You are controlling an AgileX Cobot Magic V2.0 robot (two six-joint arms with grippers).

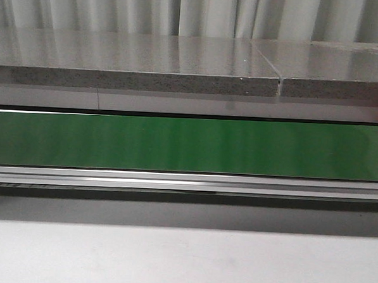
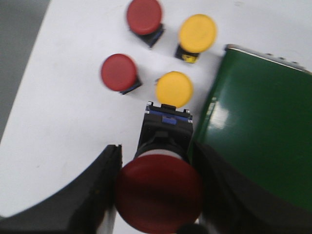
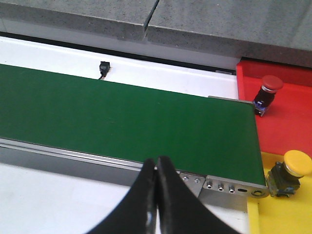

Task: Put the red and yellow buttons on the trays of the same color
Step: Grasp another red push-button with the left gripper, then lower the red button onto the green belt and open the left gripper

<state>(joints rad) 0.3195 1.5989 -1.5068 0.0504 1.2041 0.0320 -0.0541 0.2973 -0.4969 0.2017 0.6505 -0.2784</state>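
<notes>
The front view shows a white surface point(image 1: 183, 261) across the bottom of the frame, a long green conveyor belt point(image 1: 189, 144) running the full width through the middle, a speckled grey stone ledge point(image 1: 136, 66) above it, and pale pleated curtains point(image 1: 196, 12) along the top. No arm or button appears in that view.

In the left wrist view, the white surface carries four loose push buttons in the upper half of the frame: two red ones, one at centre left point(image 2: 118, 72) and one at the top centre point(image 2: 144, 16), and two yellow ones, one at the centre point(image 2: 174, 88) and one at the upper right point(image 2: 197, 33). At the bottom centre, the left hand point(image 2: 158, 190) has its black fingers point(image 2: 92, 195) closed on either side of a fifth button, a large red button point(image 2: 158, 195) with a black and blue body. The green belt end fills the right side.

In the right wrist view, the belt crosses the middle, with a small black connector point(image 3: 103, 68) on the white strip at the upper left. The right hand point(image 3: 157, 168), bottom centre, has its fingertips pressed together on nothing. At the right edge, a red tray point(image 3: 287, 117) holds one red button point(image 3: 267, 92), and below it a yellow tray point(image 3: 282, 214) holds one yellow button point(image 3: 290, 170).
</notes>
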